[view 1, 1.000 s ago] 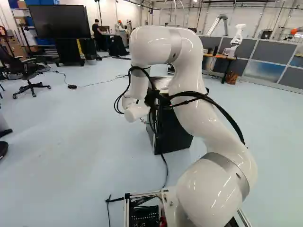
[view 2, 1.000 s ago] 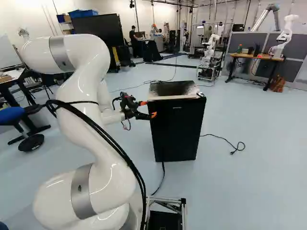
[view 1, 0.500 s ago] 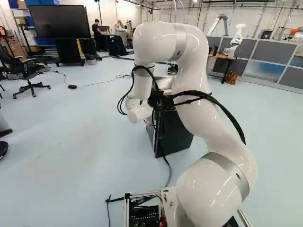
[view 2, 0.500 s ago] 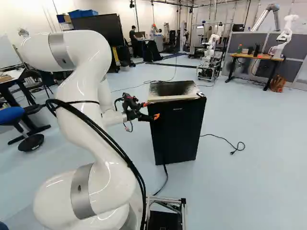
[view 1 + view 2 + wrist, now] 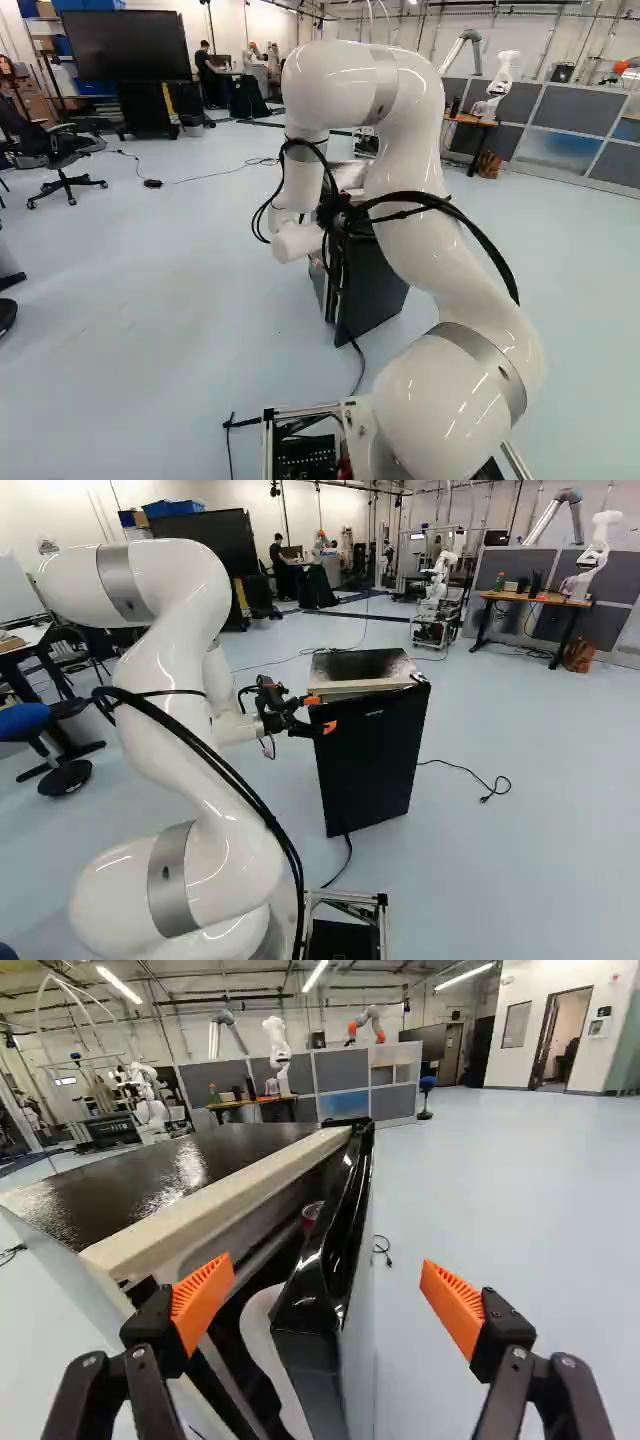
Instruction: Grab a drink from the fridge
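Partway through the task, we see the fridge (image 5: 150, 1185) with its door (image 5: 312, 1300) ajar; widening the gap and fetching the drink remain. We find the gripper (image 5: 326, 1270) spread wide, the door between its fingers, nothing gripped. Inside the fridge we note a red item (image 5: 312, 1214), perhaps the drink. Lettering (image 5: 374, 713) on the fridge's front we cannot read.
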{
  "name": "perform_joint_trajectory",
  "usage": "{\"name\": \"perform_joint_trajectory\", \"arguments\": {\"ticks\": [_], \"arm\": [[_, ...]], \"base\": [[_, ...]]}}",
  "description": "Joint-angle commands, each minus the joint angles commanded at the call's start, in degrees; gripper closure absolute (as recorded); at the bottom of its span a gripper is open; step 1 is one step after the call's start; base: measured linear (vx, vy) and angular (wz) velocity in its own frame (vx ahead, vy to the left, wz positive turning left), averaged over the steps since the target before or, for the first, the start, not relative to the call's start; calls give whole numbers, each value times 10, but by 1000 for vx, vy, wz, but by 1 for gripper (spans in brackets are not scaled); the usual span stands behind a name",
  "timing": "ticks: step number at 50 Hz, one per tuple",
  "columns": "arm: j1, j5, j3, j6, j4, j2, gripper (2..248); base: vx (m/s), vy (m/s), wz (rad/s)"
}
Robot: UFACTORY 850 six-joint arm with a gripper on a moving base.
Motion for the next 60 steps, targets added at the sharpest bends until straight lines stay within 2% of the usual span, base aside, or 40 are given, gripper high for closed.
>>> {"name": "perform_joint_trajectory", "arguments": {"ticks": [18,45,60], "arm": [[18,18,64,0,58,29,3],[47,19,163,0,72,67,3],[48,19,209,0,96,82,3]], "base": [[0,0,0],[0,0,0],[0,0,0]]}}
